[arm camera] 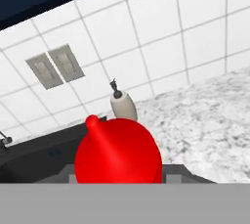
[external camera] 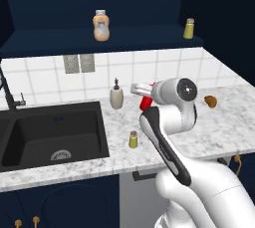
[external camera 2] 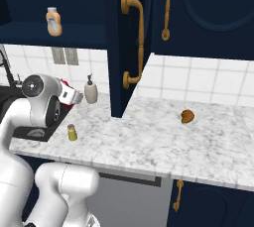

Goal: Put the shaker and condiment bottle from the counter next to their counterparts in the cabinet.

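My gripper (external camera: 144, 97) is shut on the condiment bottle (external camera: 145, 104), a bright red squeeze bottle held above the counter (external camera: 209, 132) just right of the sink. In the hand view the bottle (arm camera: 117, 154) sits between the fingers, nozzle pointing up-left. Near the counter's front edge stands the shaker (external camera: 133, 140), olive-yellow with a brown cap, also in the right base view (external camera 2: 72, 132). On the cabinet (external camera: 60, 40) shelf are the counterparts: an orange-beige bottle (external camera: 101, 25) and, at the far right, a pale yellow shaker (external camera: 189, 28).
A beige pump dispenser (external camera: 116, 96) stands against the tiled wall close behind the held bottle. The black sink (external camera: 50, 132) and its faucet (external camera: 10, 92) lie left. A brown pastry (external camera: 210, 101) rests at the right. An open navy cabinet door (external camera 2: 126, 42) juts out over the counter.
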Controlling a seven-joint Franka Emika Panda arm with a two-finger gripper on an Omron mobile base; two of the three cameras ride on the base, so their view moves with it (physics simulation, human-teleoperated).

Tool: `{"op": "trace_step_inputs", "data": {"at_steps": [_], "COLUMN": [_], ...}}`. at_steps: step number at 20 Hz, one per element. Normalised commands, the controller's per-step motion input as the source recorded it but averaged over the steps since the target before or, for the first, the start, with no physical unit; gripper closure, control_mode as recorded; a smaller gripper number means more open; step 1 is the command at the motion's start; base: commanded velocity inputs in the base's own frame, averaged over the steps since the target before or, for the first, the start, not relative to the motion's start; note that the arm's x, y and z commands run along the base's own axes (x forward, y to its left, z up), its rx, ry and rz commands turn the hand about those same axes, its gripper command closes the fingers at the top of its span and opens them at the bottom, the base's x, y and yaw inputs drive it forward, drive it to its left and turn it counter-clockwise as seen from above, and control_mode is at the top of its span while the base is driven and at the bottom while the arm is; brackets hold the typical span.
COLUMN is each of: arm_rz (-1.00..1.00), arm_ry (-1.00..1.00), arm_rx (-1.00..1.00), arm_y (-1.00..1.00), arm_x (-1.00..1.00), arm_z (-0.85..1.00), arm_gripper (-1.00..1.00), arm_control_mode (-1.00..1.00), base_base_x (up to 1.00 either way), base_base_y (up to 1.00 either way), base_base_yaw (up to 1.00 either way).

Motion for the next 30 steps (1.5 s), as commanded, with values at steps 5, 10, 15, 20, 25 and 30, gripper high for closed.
{"op": "trace_step_inputs", "data": {"at_steps": [5, 10, 15, 20, 25, 30], "arm_rz": [0.0, 0.0, 0.04, 0.15, 0.14, 0.07], "arm_ry": [-0.02, -0.08, -0.13, -0.16, -0.14, -0.13], "arm_rx": [-0.03, -0.02, -0.01, 0.0, -0.02, -0.09], "arm_y": [0.08, 0.0, 0.02, 0.0, 0.0, 0.04], "arm_x": [0.0, 0.0, -0.07, -0.16, -0.01, 0.0], "arm_z": [0.51, 0.37, 0.38, 0.16, 0.15, 0.25], "arm_gripper": [1.0, 1.0, 1.0, 1.0, 1.0, 1.0], "arm_control_mode": [-1.0, -1.0, -1.0, -1.0, -1.0, -1.0], "base_base_x": [0.0, 0.0, 0.0, 0.0, 0.0, 0.0], "base_base_y": [0.0, 0.0, 0.0, 0.0, 0.0, 0.0], "base_base_yaw": [0.0, 0.0, 0.0, 0.0, 0.0, 0.0]}}
